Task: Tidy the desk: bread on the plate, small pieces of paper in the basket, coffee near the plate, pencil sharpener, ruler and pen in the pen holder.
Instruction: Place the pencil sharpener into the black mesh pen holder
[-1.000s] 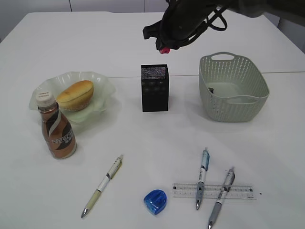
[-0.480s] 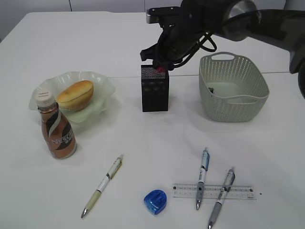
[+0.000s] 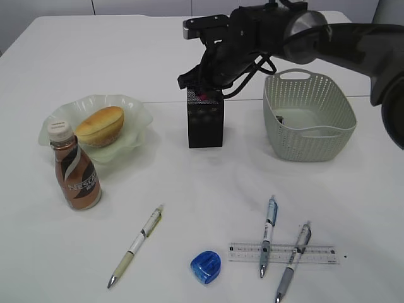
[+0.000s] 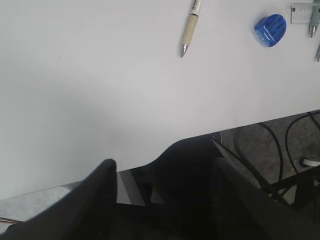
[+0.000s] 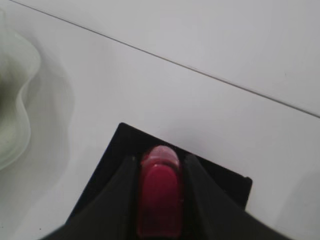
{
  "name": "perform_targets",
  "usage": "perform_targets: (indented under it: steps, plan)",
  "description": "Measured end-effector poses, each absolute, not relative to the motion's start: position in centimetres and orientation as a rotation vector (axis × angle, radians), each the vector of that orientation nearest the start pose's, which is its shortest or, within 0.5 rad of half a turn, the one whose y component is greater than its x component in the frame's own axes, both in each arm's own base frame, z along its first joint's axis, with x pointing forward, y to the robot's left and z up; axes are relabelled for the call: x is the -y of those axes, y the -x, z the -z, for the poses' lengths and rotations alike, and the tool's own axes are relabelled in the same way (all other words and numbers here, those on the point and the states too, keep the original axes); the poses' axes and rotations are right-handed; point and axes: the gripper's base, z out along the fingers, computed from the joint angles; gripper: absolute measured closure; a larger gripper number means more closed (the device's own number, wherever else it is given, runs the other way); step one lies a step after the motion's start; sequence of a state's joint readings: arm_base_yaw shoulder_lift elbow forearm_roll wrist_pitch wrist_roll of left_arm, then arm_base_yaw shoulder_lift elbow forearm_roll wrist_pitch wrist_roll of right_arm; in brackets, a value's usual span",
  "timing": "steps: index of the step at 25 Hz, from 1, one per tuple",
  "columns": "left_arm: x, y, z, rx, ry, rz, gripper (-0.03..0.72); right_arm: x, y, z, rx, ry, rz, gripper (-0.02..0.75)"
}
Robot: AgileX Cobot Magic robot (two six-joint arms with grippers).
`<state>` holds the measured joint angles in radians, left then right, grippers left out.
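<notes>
My right gripper (image 3: pixel 204 95) is shut on a red pencil sharpener (image 5: pixel 160 200) and holds it at the open top of the black mesh pen holder (image 3: pixel 205 123), whose rim also shows in the right wrist view (image 5: pixel 125 135). A blue pencil sharpener (image 3: pixel 206 266), a white pen (image 3: pixel 136 245), a clear ruler (image 3: pixel 315 252) and two grey-blue pens (image 3: pixel 267 235) lying across it are at the table's front. The bread (image 3: pixel 100 124) lies on the pale green plate (image 3: pixel 136 117), with the coffee bottle (image 3: pixel 76 170) beside it. My left gripper (image 4: pixel 162 170) is open and empty, hanging past the table's front edge.
The grey-green basket (image 3: pixel 309 117) stands right of the pen holder, with a small dark scrap inside. The left wrist view shows the white pen's tip (image 4: pixel 191 27), the blue sharpener (image 4: pixel 270 30) and cables on the floor (image 4: pixel 280 160).
My right gripper has come down and slightly left with the red sharpener, from well above the pen holder to its open top. Nothing else has moved.
</notes>
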<state>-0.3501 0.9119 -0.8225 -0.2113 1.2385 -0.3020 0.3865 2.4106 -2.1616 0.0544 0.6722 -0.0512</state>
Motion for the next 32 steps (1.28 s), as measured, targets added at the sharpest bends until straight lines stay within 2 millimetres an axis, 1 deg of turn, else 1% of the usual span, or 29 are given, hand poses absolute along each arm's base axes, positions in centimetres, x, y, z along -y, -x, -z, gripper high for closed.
perform_targets:
  steps: [2,6,8,12,13,15,19,21,23,25,28,32]
  plan:
    - [6.4,-12.3,-30.7,-2.864,-0.018,0.440,0.254,-21.0,-50.7,-19.1,-2.375,0.492,-0.213,0.555]
    - [6.4,-12.3,-30.7,-2.864,-0.018,0.440,0.254,-21.0,-50.8,-18.8,-2.379,0.495,-0.212,0.529]
    - [6.4,-12.3,-30.7,-2.864,-0.018,0.440,0.254,-21.0,-50.8,-18.8,-2.379,0.495,-0.212,0.492]
    - [6.4,-12.3,-30.7,-2.864,-0.018,0.440,0.254,-21.0,-50.7,-18.8,-2.380,0.492,-0.216,0.358]
    - [6.4,-12.3,-30.7,-2.864,-0.018,0.440,0.254,-21.0,-50.7,-18.8,-2.380,0.492,-0.216,0.340]
    - [6.4,-12.3,-30.7,-2.864,-0.018,0.440,0.254,-21.0,-50.7,-18.8,-2.382,0.492,-0.217,0.320]
    - [6.4,-12.3,-30.7,-2.864,-0.018,0.440,0.254,-21.0,-50.6,-19.2,-2.410,0.501,-0.214,0.311]
    - [6.4,-12.3,-30.7,-2.864,-0.018,0.440,0.254,-21.0,-50.5,-20.3,-2.425,0.510,-0.213,0.311]
    - [6.4,-12.3,-30.7,-2.864,-0.018,0.440,0.254,-20.9,-50.3,-22.1,-2.434,0.517,-0.213,0.310]
    - [6.4,-12.3,-30.7,-2.864,-0.018,0.440,0.254,-20.7,-49.8,-24.8,-2.431,0.527,-0.204,0.310]
    - [6.4,-12.3,-30.7,-2.864,-0.018,0.440,0.254,-20.0,-48.2,-28.6,-2.480,0.550,-0.183,0.310]
    - [6.4,-12.3,-30.7,-2.863,-0.019,0.432,0.254,-19.2,-46.5,-32.2,-2.485,0.559,-0.173,0.310]
